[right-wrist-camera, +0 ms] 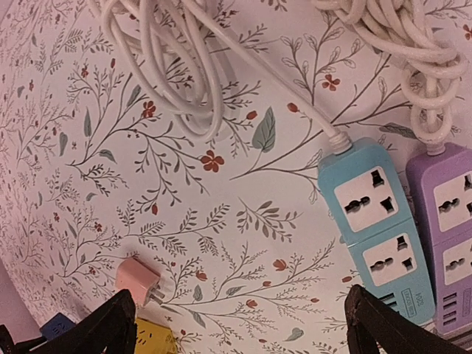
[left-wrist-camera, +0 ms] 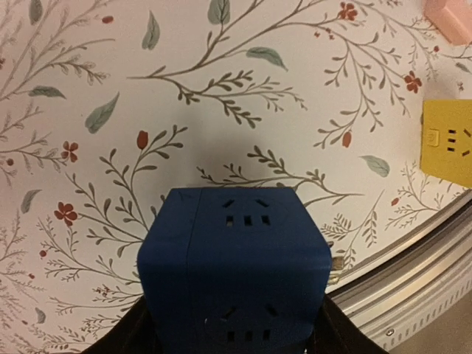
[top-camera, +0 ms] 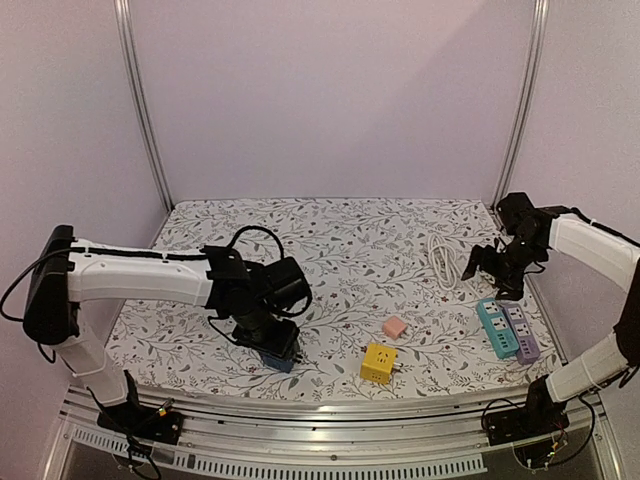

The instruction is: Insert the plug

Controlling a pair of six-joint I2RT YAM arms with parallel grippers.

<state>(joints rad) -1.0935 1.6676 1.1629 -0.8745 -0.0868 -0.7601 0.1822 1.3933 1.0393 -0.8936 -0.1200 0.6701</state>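
My left gripper (top-camera: pixel 277 350) is shut on a dark blue cube socket (left-wrist-camera: pixel 234 273), holding it by its sides low near the table's front edge; it also shows in the top view (top-camera: pixel 283 360). A yellow cube socket (top-camera: pixel 378 362) sits to its right, seen too in the left wrist view (left-wrist-camera: pixel 448 141). A small pink plug (top-camera: pixel 395 327) lies on the mat, prongs visible in the right wrist view (right-wrist-camera: pixel 138 282). My right gripper (top-camera: pixel 492 268) is open and empty above the mat, left of a teal power strip (right-wrist-camera: pixel 376 230) and a purple one (right-wrist-camera: pixel 451 221).
Coiled white cables (top-camera: pixel 440 258) run from the strips (top-camera: pixel 494 327) at the right. A metal rail (top-camera: pixel 330 415) borders the table's front edge, close to the blue cube. Frame posts stand at the back corners.
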